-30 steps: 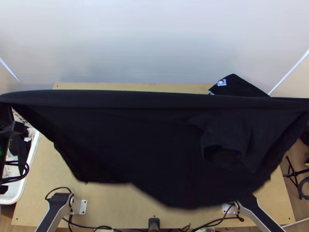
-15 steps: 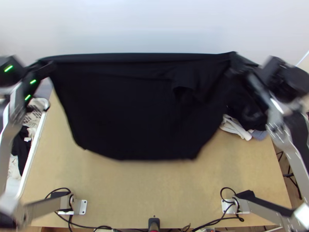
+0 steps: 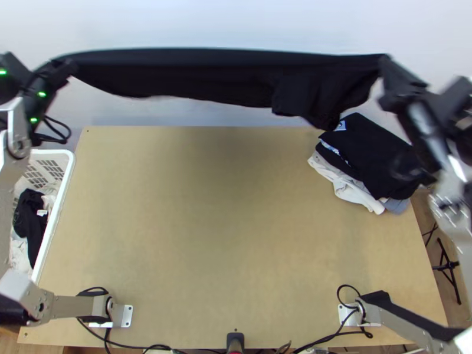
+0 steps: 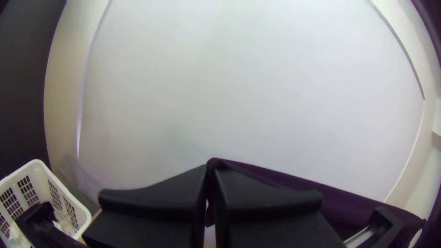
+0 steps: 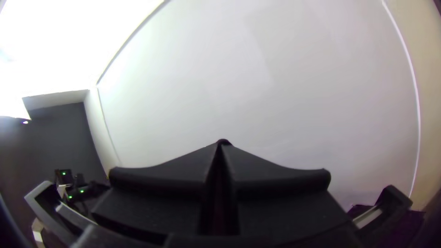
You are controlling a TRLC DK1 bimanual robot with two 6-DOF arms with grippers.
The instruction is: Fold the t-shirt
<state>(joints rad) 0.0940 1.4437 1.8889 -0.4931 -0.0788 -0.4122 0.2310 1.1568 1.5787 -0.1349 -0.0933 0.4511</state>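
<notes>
The left hand (image 3: 64,68) is clamped on one end of the black t-shirt (image 3: 224,76); the right hand (image 3: 389,66), blurred, seems clamped on the other. The shirt hangs stretched between them, clear of the counter (image 3: 224,236).

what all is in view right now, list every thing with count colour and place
t-shirt: one, black, stretched between the grippers, past the table's far edge
stacked clothes: several, black, white and grey-blue, far right corner
laundry basket: one, white, left of the table
clothes in the basket: several, black and white
table: one, light wood, centre
backdrop: one, white, behind the table
cables: several, black, near edge
arms: two, silver-grey and black, either side
left gripper: one, black, closed on the t-shirt
right gripper: one, black, closed on the t-shirt
</notes>
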